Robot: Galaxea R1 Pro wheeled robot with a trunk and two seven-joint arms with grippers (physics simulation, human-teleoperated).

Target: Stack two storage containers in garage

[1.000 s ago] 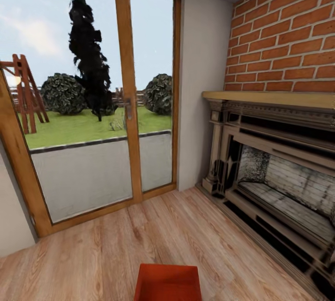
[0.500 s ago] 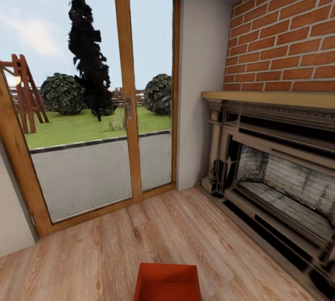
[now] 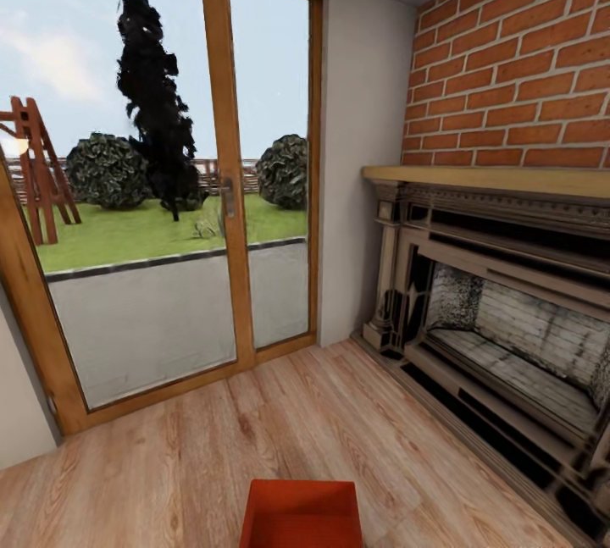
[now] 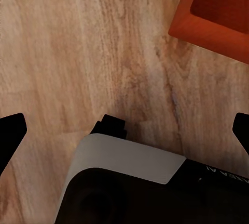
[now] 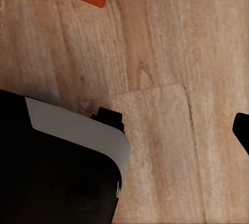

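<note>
Looking down, I see one orange-red rectangular open-topped plastic bin [image 3: 302, 514] on the light wood plank floor [image 3: 169, 463], out in front of the dark-framed brick fireplace [image 3: 500, 311]. I judge it light, stiff and thin-walled, its ribbing helping against slip; I'd pinch opposite rims. Left gripper [image 4: 124, 130] fingers stand wide apart, empty; the right gripper's I cannot tell.

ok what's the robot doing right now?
It's in the living room facing a glass patio door with a brick fireplace at right. One orange storage container sits on the wood floor just ahead of it. Both wrist cameras look down at the planks beside that container; nothing is gripped. The left jaws look spread; the right's state isn't clear.
</note>
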